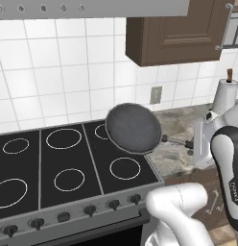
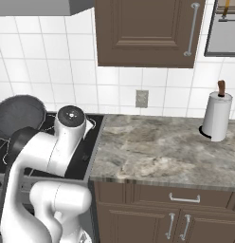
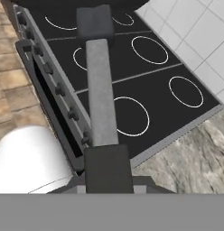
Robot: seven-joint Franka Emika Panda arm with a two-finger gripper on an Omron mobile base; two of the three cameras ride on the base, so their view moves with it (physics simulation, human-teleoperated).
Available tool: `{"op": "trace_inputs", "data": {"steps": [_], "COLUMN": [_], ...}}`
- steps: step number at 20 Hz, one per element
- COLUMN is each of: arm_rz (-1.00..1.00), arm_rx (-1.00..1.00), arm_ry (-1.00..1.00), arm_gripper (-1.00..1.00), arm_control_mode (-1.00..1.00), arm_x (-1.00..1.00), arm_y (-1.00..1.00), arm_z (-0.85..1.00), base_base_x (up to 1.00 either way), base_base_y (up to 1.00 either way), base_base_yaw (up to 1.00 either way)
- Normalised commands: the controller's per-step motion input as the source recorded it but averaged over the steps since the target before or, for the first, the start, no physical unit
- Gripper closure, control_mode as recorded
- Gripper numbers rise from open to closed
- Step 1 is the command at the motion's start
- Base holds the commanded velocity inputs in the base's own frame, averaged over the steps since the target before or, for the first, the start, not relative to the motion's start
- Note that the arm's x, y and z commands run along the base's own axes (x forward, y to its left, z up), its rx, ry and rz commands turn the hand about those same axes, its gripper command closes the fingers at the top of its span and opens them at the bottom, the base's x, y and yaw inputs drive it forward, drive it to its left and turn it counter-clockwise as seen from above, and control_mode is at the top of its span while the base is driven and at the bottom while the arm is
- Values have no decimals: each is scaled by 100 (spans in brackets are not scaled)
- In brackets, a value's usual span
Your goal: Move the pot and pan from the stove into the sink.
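I have the pan point(image 1: 133, 128) up off the stove point(image 1: 68, 168), held by its handle and tilted so its dark round face turns toward the left base camera. In that view it hangs over the burner at about 2 o'clock of the cooktop, near the stove's right edge, with the handle running out toward 3 o'clock to the tool point(image 1: 192, 144). Looking along the hand, the grey handle point(image 3: 101, 90) runs straight up from between the finger tips, so I read the tool as clamped shut on it.

From the right base camera the pan point(image 2: 19, 116) sits at 9 o'clock, above the stove's corner, and the stone counter point(image 2: 157, 152) stretches away toward 3 o'clock with a paper towel roll point(image 2: 217, 116) at its far end.

By my judgement the pan's move is about half made: lifted, not yet carried to the sink. I can't make out the pot or the sink from here, so the pot's status stays open.
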Motion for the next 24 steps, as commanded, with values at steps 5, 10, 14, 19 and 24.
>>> {"op": "trace_inputs", "data": {"steps": [5, 10, 14, 19, 24], "arm_rz": [0, 0, 0, 0, 0], "arm_rx": [1, 0, 0, 0, 0], "arm_ry": [0, 0, 0, 0, 0], "arm_gripper": [100, 100, 100, 100, 100], "arm_control_mode": [-100, 100, 100, 100, 100], "arm_x": [0, -8, 0, 0, 0], "arm_y": [0, 0, 0, 0, 0], "arm_z": [0, -1, 0, 0, 0], "base_base_x": [0, -21, -61, -63, -60], "base_base_y": [0, 0, 0, -8, -11], "base_base_yaw": [0, 0, 0, 0, 0]}}
